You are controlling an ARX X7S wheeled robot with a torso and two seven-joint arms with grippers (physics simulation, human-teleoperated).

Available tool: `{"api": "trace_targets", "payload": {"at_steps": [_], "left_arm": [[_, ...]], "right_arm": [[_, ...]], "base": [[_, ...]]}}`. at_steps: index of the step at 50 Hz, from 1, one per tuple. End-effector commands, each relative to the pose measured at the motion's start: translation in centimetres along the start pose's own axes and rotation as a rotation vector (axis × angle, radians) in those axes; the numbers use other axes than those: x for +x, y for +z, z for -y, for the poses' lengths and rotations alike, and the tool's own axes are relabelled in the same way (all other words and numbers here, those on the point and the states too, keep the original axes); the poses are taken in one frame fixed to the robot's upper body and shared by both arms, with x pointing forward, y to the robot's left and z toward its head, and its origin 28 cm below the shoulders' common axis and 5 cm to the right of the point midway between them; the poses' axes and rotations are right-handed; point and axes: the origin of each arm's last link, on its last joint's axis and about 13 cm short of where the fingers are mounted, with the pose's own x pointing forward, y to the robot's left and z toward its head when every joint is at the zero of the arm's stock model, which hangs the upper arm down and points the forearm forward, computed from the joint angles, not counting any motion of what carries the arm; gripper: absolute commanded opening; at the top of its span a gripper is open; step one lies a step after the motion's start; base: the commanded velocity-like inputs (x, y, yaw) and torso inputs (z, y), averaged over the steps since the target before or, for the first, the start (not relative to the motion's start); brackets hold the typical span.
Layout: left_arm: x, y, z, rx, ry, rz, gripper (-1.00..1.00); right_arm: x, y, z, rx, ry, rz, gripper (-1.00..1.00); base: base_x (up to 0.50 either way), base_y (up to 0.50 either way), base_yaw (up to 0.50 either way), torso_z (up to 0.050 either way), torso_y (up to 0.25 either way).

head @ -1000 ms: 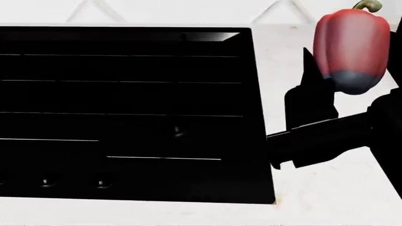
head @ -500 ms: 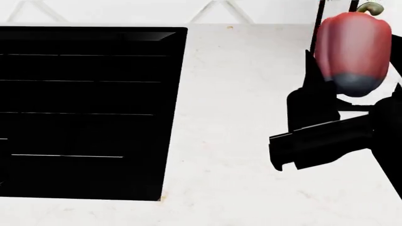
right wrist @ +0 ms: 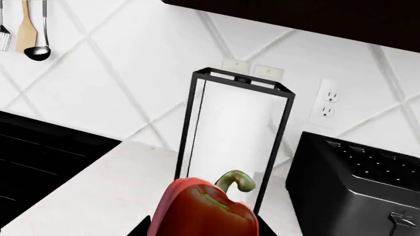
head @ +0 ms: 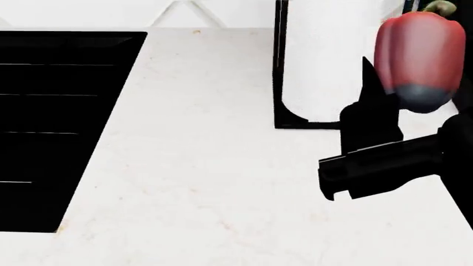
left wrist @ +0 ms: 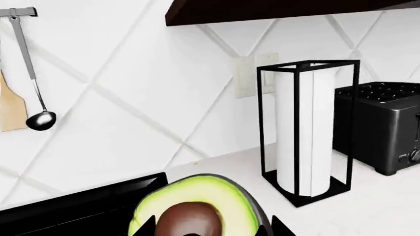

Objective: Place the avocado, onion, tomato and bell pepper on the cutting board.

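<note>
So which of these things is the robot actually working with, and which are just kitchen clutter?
Job:
avocado, in left gripper
bell pepper, in right gripper

Clutter:
paper towel holder
toaster
stovetop
ladle
wall outlet

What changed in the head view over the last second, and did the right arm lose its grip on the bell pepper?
The view swung right: the black cooktop slid toward the left edge, more white counter came into view, and the paper towel holder appeared at top right. Nothing was taken or let go. The bell pepper stays held by the right gripper, at the same spot in the frame; the arm's pose is unchanged.
</note>
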Motion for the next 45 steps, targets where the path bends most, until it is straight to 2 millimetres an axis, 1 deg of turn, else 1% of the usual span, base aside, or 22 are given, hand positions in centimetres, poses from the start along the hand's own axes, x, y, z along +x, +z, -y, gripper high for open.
{"api": "trace_targets", "payload": {"at_steps": [1, 19, 38, 45], "left_arm": [[0.10, 0.41, 0.13, -0.005, -0.018, 0.062, -1.00], [-0.05, 0.31, 0.17, -0.006, -0.018, 0.067, -1.00], [0.23, 0.37, 0.14, -0.005, -0.028, 0.066, -1.00], [0.14, 0.28, 0.17, -0.005, -0.027, 0.065, -1.00]], "right_arm": [[0.34, 0.58, -0.07, 0.008, 0.025, 0.066, -1.00], [0.03, 0.37, -0.01, 0.011, 0.020, 0.065, -1.00], [0.23, 0.51, -0.04, 0.013, 0.021, 0.066, -1.00], [0.20, 0.24, -0.12, 0.015, 0.023, 0.063, -1.00]], "base": [[0.00, -0.50, 0.00, 0.000, 0.000], [0.00, -0.50, 0.00, 0.000, 0.000], [0.00, -0.50, 0.00, 0.001, 0.001], [0.00, -0.50, 0.00, 0.000, 0.000]]}}
